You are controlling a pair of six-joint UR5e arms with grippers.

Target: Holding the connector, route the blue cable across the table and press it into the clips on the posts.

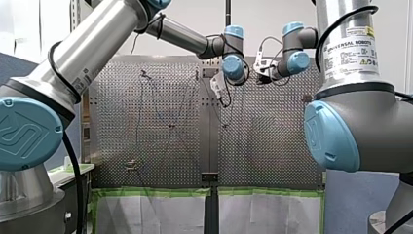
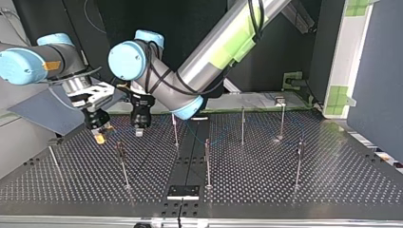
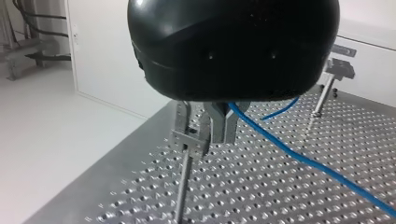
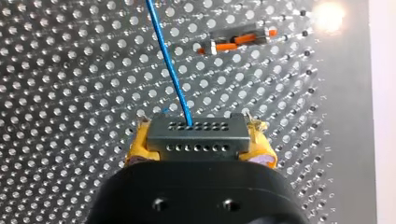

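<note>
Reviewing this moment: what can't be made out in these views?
Left wrist view: my left gripper hides whether the blue cable sits in the clip.
Front view: cable too thin to trace over the table.
Right wrist view: cable beyond the connector cut off by the edge.

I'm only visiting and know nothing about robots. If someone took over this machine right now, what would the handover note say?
My right gripper: shut on the dark grey perforated connector block, with a yellow pad on either side. The thin blue cable runs out ahead of it.
My left gripper: metal fingers shut on the same cable, right beside a small metal clip on a thin post. The cable trails off over the perforated metal table.
Done: connector held, cable gripped.
Left: the cable is not in that clip yet. Press it in, then go on to the other posts. I cannot tell whether any other clip already holds it.
</note>
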